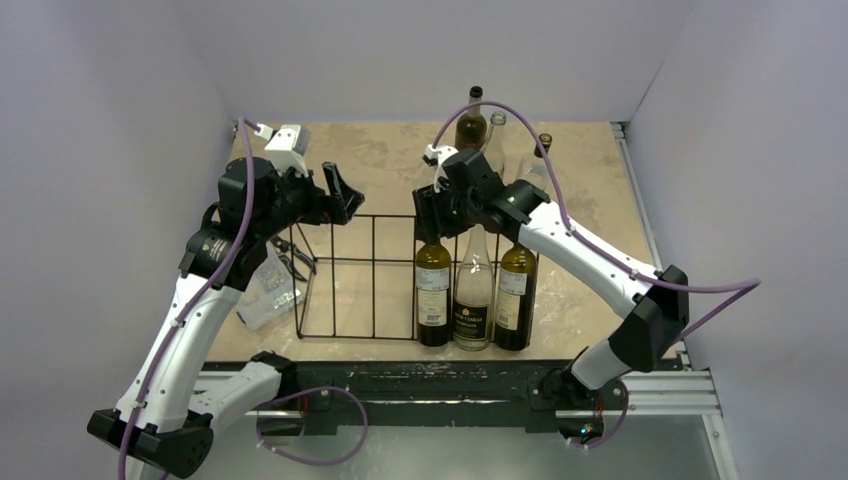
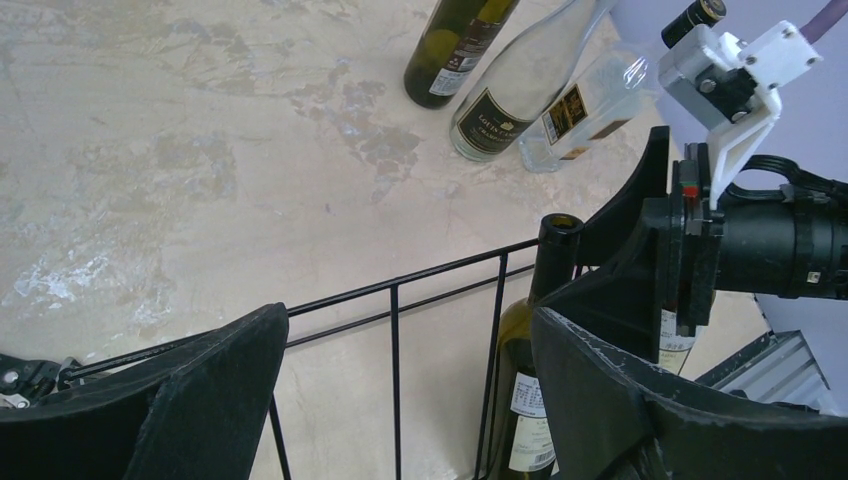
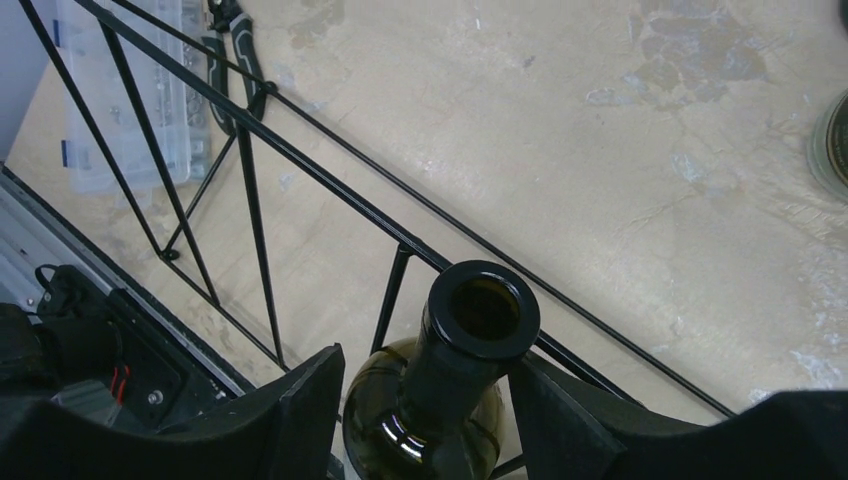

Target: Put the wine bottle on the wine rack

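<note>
Green-glass wine bottle [image 3: 465, 375] is standing inside the wine rack [image 3: 250, 190]; right gripper [image 3: 435, 400] is straddling its neck, jaws spread, seemingly letting go; left gripper [image 2: 400, 400] is hanging spread, empty; next, lifting straight clear.

From above, the right gripper [image 1: 431, 218] and its arm cover the tops of the three bottles standing in the wine rack [image 1: 350, 275]. One of them is the wine bottle [image 1: 433, 295]. The arm also hides the bottoms of the back bottles [image 1: 471, 128]. The left arm covers one corner of the plastic box [image 1: 268, 290]. The little black tool [image 1: 295, 258] next to it is a pair of pliers. The words on the labels are too small to read.

In the right wrist view, the bottom edge cuts off the wine bottle's body. A round green thing [image 3: 832, 145] shows only a bit at the right edge.
</note>
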Controlling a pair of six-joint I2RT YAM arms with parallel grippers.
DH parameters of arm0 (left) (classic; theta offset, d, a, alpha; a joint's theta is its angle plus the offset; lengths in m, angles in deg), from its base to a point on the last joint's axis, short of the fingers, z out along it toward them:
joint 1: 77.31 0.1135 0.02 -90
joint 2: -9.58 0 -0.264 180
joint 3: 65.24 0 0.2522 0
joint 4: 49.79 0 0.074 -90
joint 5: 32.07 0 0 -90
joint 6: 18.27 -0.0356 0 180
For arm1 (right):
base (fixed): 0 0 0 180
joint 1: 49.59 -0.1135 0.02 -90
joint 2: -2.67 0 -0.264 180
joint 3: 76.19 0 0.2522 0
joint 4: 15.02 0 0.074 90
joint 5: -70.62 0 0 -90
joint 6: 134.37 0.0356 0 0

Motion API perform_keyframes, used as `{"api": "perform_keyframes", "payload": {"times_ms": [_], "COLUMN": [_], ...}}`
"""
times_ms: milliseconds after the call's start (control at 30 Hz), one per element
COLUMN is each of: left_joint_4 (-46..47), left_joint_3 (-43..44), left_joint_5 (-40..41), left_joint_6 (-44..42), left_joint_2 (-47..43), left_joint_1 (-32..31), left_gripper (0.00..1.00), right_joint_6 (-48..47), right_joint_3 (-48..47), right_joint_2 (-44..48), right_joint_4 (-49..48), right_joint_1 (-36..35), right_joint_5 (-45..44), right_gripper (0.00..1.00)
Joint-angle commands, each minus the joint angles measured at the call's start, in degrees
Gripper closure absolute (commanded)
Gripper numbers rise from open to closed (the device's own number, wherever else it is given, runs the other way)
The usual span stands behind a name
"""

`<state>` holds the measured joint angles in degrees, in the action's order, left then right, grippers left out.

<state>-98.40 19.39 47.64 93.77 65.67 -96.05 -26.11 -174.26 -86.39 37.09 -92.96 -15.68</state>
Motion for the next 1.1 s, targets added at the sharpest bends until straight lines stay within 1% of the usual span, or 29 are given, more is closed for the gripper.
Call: {"api": "perform_keyframes", "payload": {"times_ms": [0, 367, 567, 733, 800, 900, 967, 1067], "left_joint_4": [2.05, 2.28, 2.67, 2.08, 2.42, 1.37, 2.71, 1.85], "left_joint_3": [0.67, 0.47, 0.01, 0.61, 0.28, 1.32, 0.25, 0.9], "left_joint_5": [0.57, 0.85, 1.62, 1.05, 0.75, 0.04, 0.47, 0.65], "left_joint_6": [0.62, 0.12, -0.14, -0.1, 0.1, 0.2, 0.18, 0.02], "left_joint_2": [-0.93, -0.86, -1.63, -0.57, -0.44, -0.57, -1.62, -1.55], "left_joint_1": [0.29, 0.29, 0.19, 0.2, 0.2, 0.19, 0.2, 0.2], "left_gripper": [0.1, 0.1, 0.1, 0.1, 0.1, 0.11, 0.11, 0.11], "right_joint_6": [-0.63, -0.73, -1.36, -2.08, -2.22, -2.51, -2.45, -2.97], "right_joint_3": [-2.5, -4.92, -4.93, -2.33, -2.18, 0.96, 1.8, 4.28], "right_joint_2": [3.87, 6.23, 8.39, 12.32, 13.97, 17.87, 20.31, 24.38], "right_joint_4": [-1.44, -1.65, -4.48, -9.41, -9.9, -13.74, -14.68, -16.56], "right_joint_1": [0.18, 0.21, 0.19, 0.27, 0.27, 0.27, 0.22, 0.3], "right_joint_5": [-1.55, -0.29, -0.13, -1.52, -3.16, -6.9, -9.66, -15.63], "right_gripper": [0.35, 0.32, 0.3, 0.27, 0.27, 0.27, 0.27, 0.25]}}
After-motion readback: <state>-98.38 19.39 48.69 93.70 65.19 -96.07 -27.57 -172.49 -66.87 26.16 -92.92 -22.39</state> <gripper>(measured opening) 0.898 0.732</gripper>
